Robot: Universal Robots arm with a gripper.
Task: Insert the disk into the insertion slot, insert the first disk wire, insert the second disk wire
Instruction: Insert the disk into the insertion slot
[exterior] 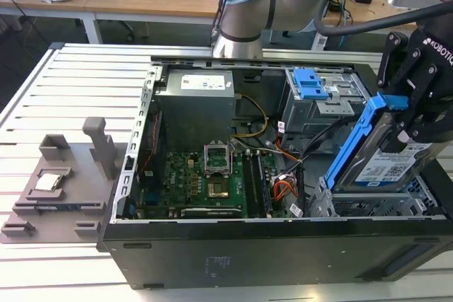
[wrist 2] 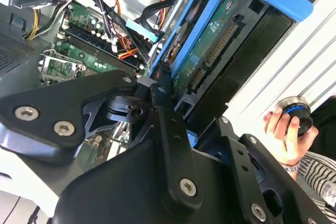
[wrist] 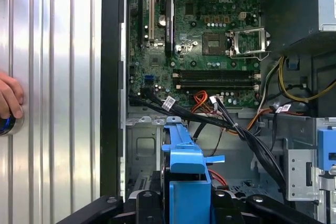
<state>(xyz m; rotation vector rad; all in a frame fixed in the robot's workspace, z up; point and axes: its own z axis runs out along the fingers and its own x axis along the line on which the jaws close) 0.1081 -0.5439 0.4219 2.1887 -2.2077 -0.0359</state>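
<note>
**Black computer case (exterior: 248,252) lies open; hand (exterior: 409,114) grips the tilted disk (exterior: 386,160)**

Seen in the exterior view, the case sits on a slatted metal surface (exterior: 71,90). At nine o'clock a grey fixture (exterior: 60,182) lies just beside it. Inside, the motherboard (exterior: 205,182) sits at centre, the power supply (exterior: 195,104) at twelve o'clock, and a grey drive box (exterior: 318,97) with a blue tab at two o'clock. At three o'clock the hand is clamped on the disk's upper end. The disk leans steeply, its lower end down at the insertion slot (exterior: 361,206), not seated flat in it. In the second wrist view, a person's fingers (wrist 2: 278,129) rest on a round knob (wrist 2: 294,109).
</note>
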